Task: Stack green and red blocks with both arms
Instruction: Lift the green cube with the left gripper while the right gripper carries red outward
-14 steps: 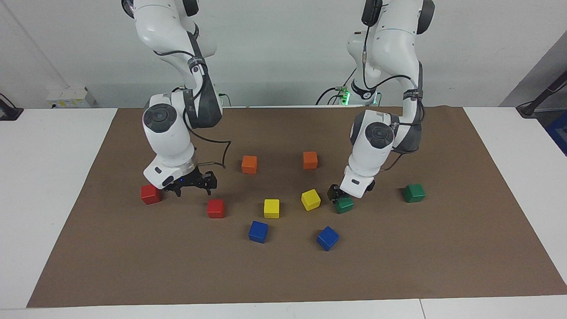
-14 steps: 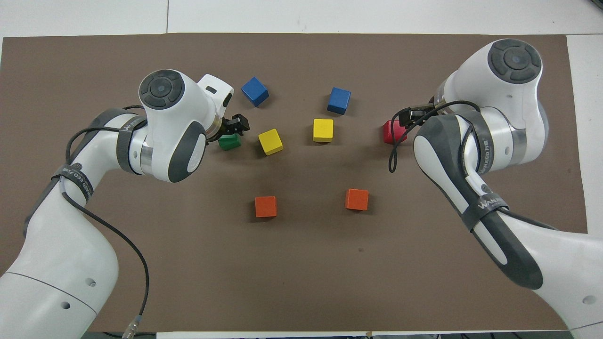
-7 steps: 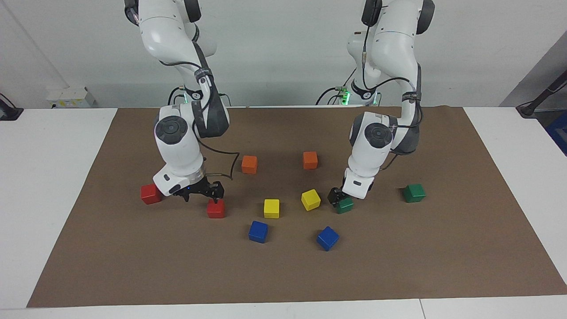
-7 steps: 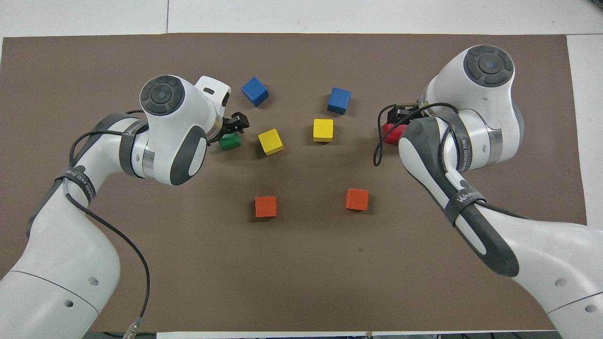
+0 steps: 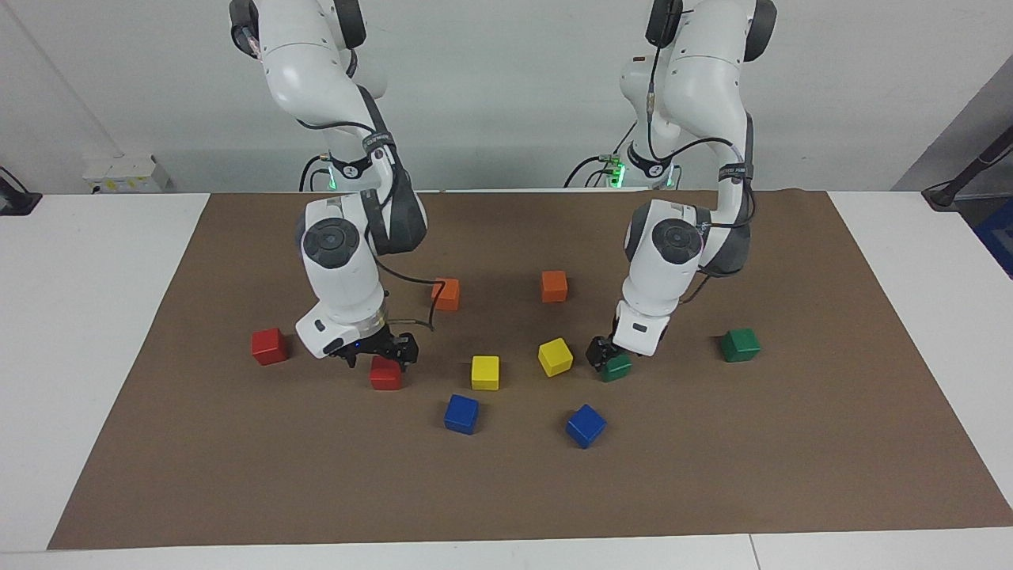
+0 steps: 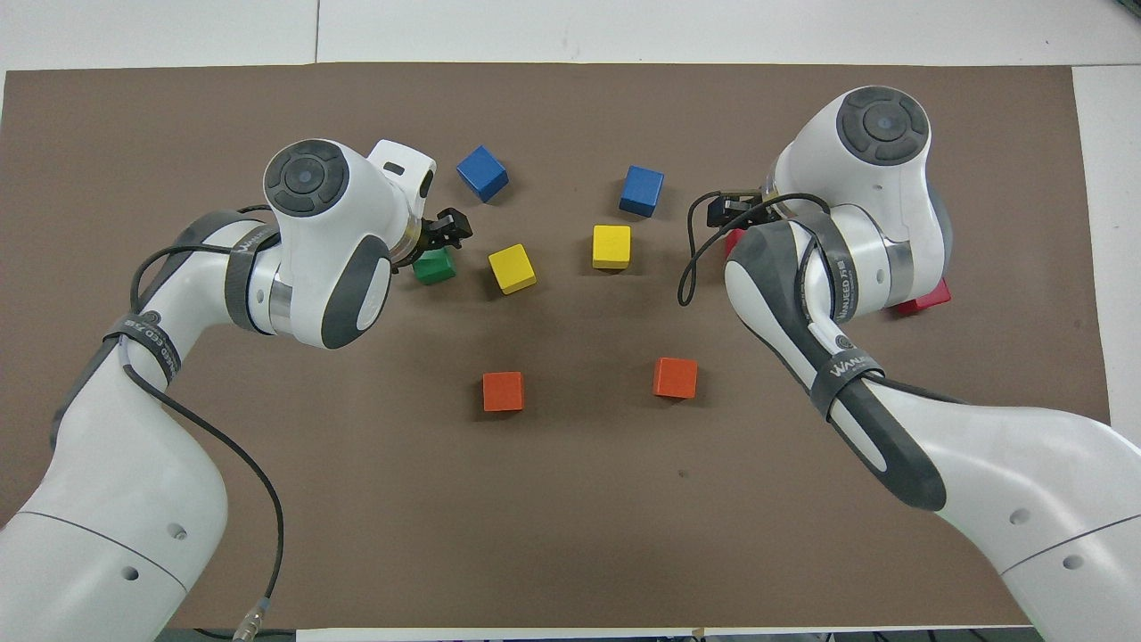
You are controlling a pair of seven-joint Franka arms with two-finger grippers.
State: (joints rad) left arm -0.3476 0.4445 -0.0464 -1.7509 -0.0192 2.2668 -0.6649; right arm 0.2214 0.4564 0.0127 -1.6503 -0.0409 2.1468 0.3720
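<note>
Two red blocks lie toward the right arm's end: one (image 5: pixel 269 346) out alone, also part-seen in the overhead view (image 6: pixel 924 298), and one (image 5: pixel 385 374) nearer the middle. My right gripper (image 5: pixel 378 354) is open and hangs just above this second red block, fingers spread to either side; in the overhead view the gripper (image 6: pixel 736 225) covers most of it. A green block (image 5: pixel 616 366) lies by a yellow cube. My left gripper (image 5: pixel 609 355) is down at it, open, one finger (image 5: pixel 595 348) beside the block (image 6: pixel 434 267). The other green block (image 5: pixel 740 345) lies toward the left arm's end.
A brown mat (image 5: pixel 712 475) covers the table. Two yellow cubes (image 5: pixel 485 372) (image 5: pixel 555 356) and two blue cubes (image 5: pixel 461 413) (image 5: pixel 586 425) lie in the middle. Two orange cubes (image 5: pixel 445 294) (image 5: pixel 554 286) lie nearer the robots.
My right gripper moved from beside the second red block toward the middle and now hangs over it. My left gripper sank slightly at the green block.
</note>
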